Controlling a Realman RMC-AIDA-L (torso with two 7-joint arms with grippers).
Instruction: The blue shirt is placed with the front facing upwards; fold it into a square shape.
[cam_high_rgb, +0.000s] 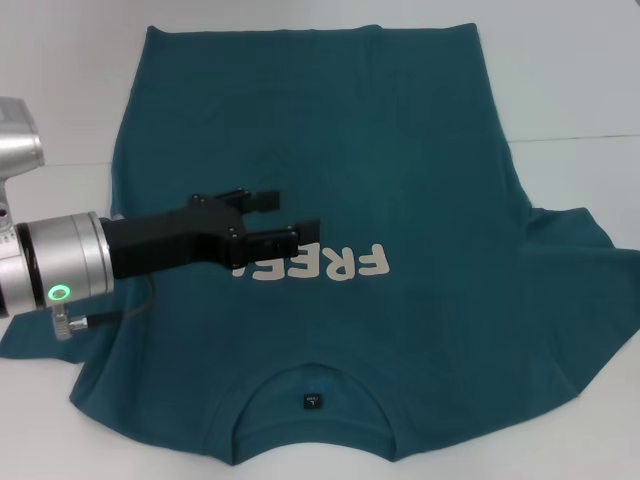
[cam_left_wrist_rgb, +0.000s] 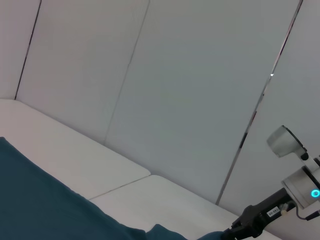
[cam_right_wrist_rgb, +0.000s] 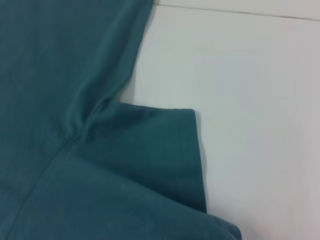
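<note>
Blue shirt (cam_high_rgb: 400, 180) lies flat, front up, on the white table (cam_high_rgb: 580, 90), collar nearest me and hem far. My left gripper (cam_high_rgb: 290, 216) hovers over its left chest, jaws wide open and holding nothing, covering the end of the white "FREE" lettering (cam_high_rgb: 335, 264). A small dark neck label (cam_high_rgb: 313, 402) sits inside the collar; its print is unreadable. My right gripper shows in the left wrist view.

Teal-blue shirt (cam_high_rgb: 400, 180) spread flat, white lettering up, collar nearest

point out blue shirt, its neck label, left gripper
blue shirt (cam_high_rgb: 400, 150): head view, bare chest panel.
neck label (cam_high_rgb: 313, 402): head view, label's centre, inside the collar.
left gripper (cam_high_rgb: 288, 214): head view, midway between fingertips.
</note>
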